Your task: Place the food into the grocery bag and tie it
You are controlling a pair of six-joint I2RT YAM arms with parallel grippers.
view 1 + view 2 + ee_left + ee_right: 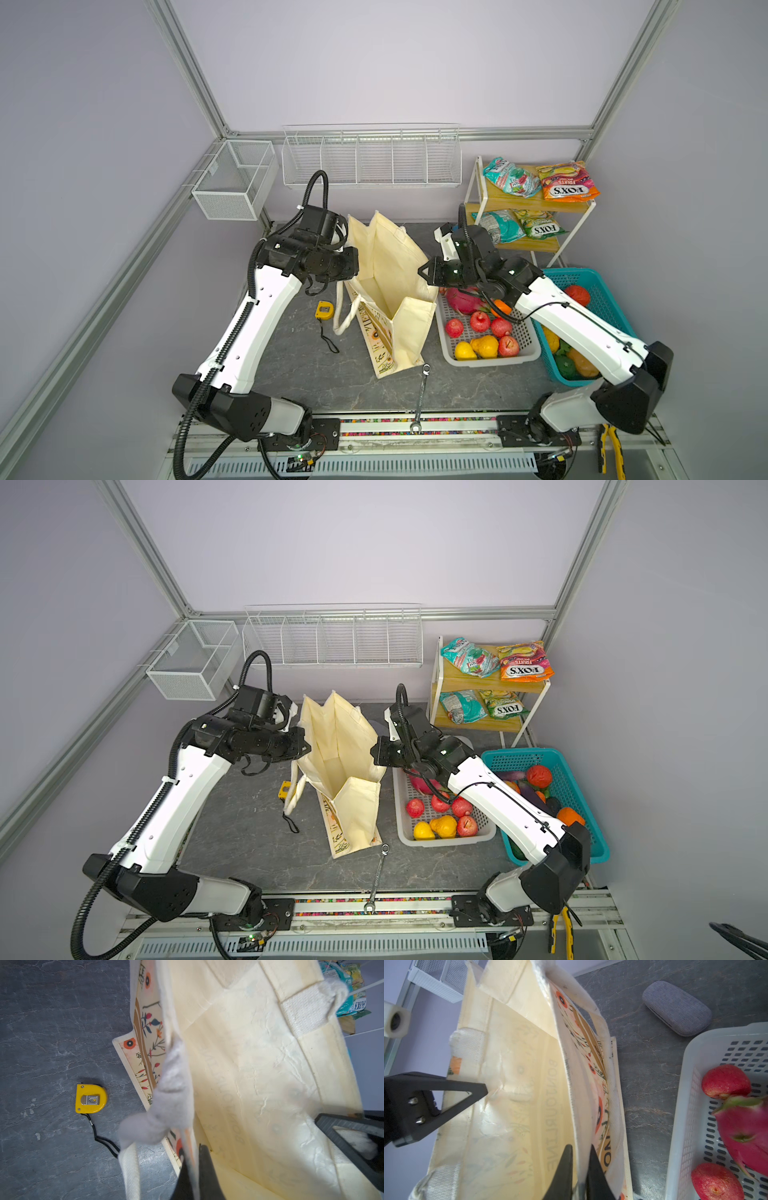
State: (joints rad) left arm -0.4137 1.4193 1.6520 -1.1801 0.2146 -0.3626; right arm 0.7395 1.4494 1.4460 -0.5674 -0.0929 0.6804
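The canvas tote (386, 266) stands open on the table (299, 370) between the arms. The left claw (193, 1159) is clenched on its left wall, the right claw (580, 1150) on its right wall.

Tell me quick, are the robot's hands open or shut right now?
Left gripper: shut on the grocery bag, pinching one wall.
Right gripper: shut on the grocery bag, pinching the opposite wall.
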